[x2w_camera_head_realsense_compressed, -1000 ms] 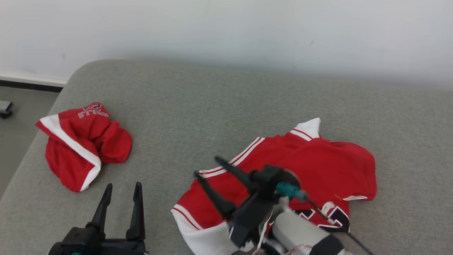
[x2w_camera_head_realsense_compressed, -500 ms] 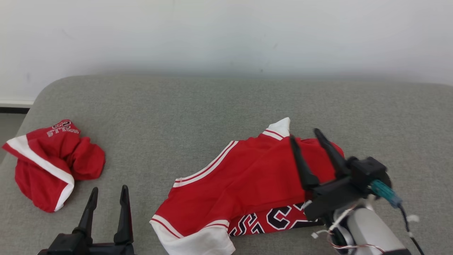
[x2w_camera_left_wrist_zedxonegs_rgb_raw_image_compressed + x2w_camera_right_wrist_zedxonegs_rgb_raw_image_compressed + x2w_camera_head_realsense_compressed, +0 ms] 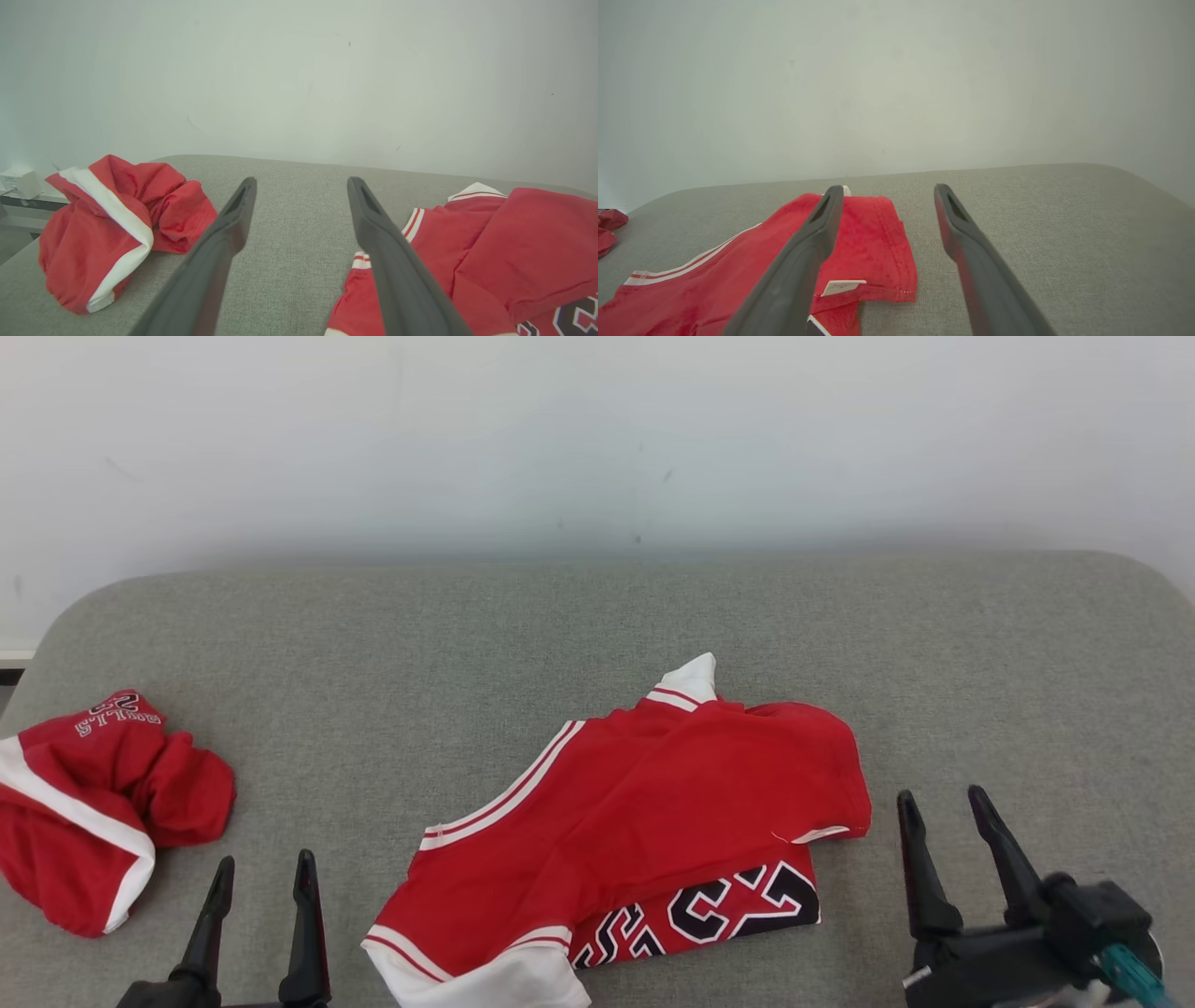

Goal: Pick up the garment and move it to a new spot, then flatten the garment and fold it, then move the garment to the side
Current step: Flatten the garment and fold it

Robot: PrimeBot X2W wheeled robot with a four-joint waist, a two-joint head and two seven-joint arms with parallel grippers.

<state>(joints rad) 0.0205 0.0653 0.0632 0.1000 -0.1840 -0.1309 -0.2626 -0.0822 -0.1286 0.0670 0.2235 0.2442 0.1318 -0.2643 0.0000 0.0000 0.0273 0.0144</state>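
— Where do we see the red jersey with white trim and black lettering (image 3: 644, 821)?
— We find it lying folded near the middle of the grey fabric-covered surface (image 3: 560, 625), towards the near edge. Its long axis runs diagonally: the white-hemmed end points near-left and the white-striped corner points far-right. The lettering peeks out on the near side, under the top layer.
— And our grippers?
— Our left gripper (image 3: 264, 861) sits near-left of it, fingers spread wide and empty. Our right gripper (image 3: 940, 793) sits just right of it, likewise spread with nothing held. Neither touches the cloth.
— Beyond that?
— A crumpled red-and-white cloth bundle (image 3: 84, 821) lies at the surface's left edge, well apart. A plain white wall (image 3: 597, 429) rises behind.
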